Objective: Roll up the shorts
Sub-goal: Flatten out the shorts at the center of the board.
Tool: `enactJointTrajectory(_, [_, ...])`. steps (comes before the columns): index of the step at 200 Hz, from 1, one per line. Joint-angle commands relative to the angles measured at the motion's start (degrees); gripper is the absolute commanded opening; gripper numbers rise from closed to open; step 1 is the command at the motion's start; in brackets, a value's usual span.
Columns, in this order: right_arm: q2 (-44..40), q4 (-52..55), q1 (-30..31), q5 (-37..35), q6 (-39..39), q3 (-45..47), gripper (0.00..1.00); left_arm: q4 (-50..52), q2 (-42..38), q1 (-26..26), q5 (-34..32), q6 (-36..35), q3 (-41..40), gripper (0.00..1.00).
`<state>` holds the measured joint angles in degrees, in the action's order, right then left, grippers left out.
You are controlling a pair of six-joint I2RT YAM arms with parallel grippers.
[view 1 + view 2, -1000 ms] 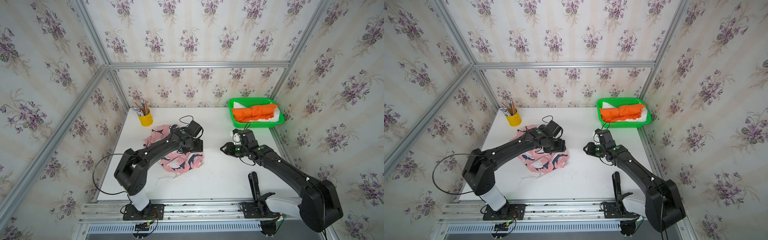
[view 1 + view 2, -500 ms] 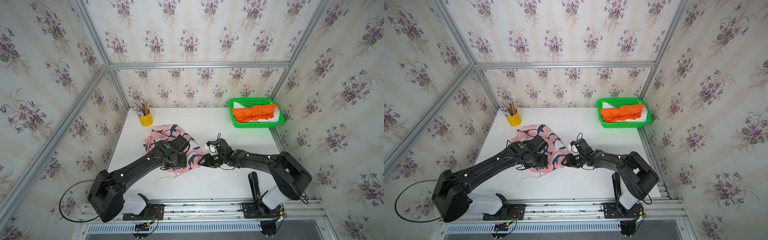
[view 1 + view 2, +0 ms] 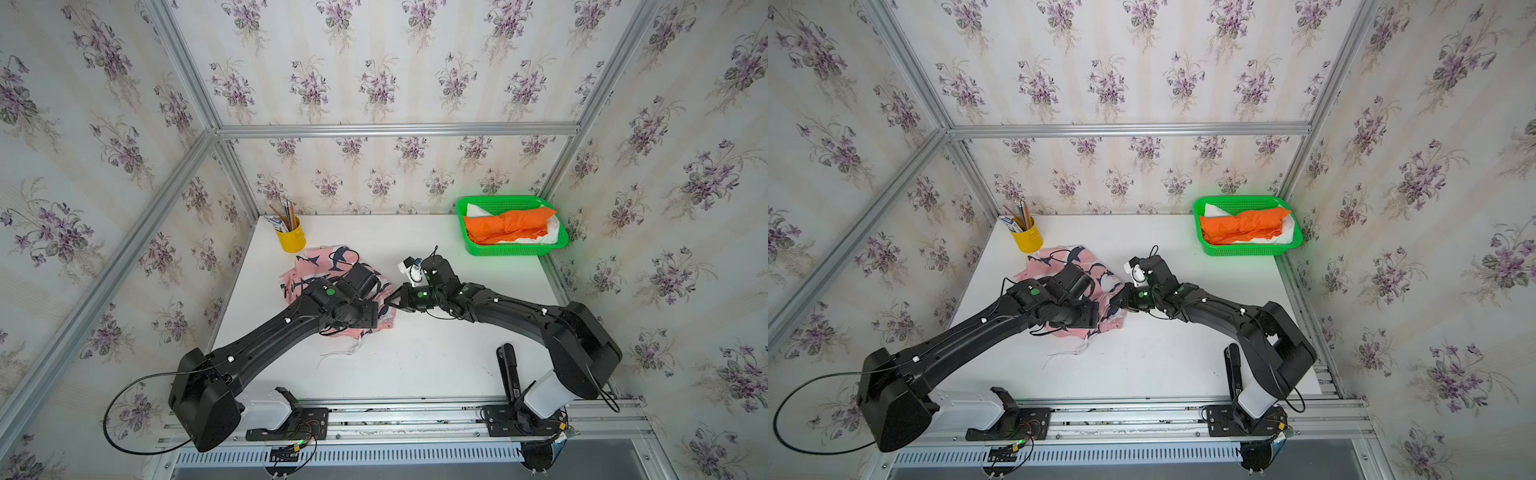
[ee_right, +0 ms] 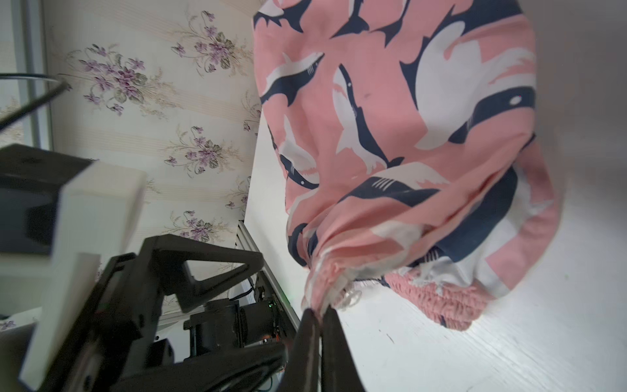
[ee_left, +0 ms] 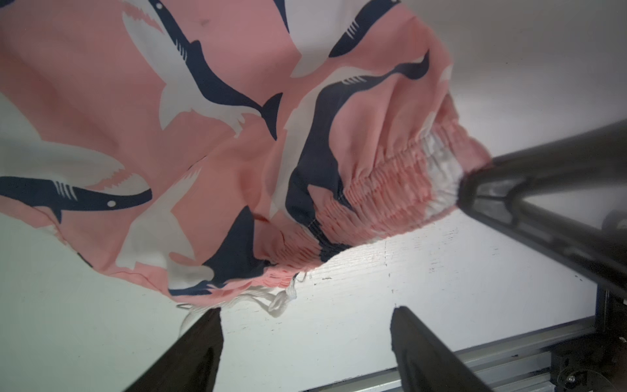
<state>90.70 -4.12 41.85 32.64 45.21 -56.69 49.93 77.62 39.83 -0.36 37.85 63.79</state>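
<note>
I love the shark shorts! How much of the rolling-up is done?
Done, it seems: the orange shorts lie bundled on the white shorts in the green basket. In hand: the right fingers pinch the shark shorts by the waistband; the left fingers hang open. Left: those shorts lie crumpled, unrolled.

A yellow cup (image 3: 292,240) of pencils (image 3: 286,210) stands left of centre in both top views, at the upper left corner of the white table (image 3: 419,365). A green mesh basket (image 3: 515,250) sits at the table's upper right corner. Flowered wallpaper (image 3: 374,83) and metal frame bars (image 3: 395,129) fill the upper half.
</note>
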Motion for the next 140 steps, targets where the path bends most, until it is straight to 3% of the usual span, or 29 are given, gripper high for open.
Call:
enactJointTrajectory(1, [-0.98, 3.46, 0.07, -1.41, 0.39, -1.04, 0.0, -1.41, 3.0, 0.48, -0.49, -3.45, 2.7, 0.83])
enactJointTrajectory(34, [-0.33, 3.6, 0.16, -1.18, 1.22, -0.72, 0.0, 2.74, 11.03, 2.07, -10.04, -6.5, 10.04, 0.84])
enactJointTrajectory(62, [-0.43, 3.51, 0.15, -1.18, 1.88, -1.1, 0.0, 2.23, 14.94, 2.53, -12.71, -10.9, 12.92, 0.84])
enactJointTrajectory(82, [-0.33, 3.92, 0.06, -1.09, 2.09, -1.8, 0.0, -0.18, 16.55, 2.53, -10.82, -13.75, 13.52, 0.67])
enactJointTrajectory(100, [-0.44, 4.39, 0.12, -1.5, 1.9, -2.39, 0.0, -2.32, 17.36, 2.53, -9.07, -15.47, 13.41, 0.4])
enactJointTrajectory(140, [-1.36, 9.46, -0.27, -7.66, 0.17, -2.43, 0.0, -4.38, 17.21, 2.31, -7.46, -14.83, 12.34, 0.13])
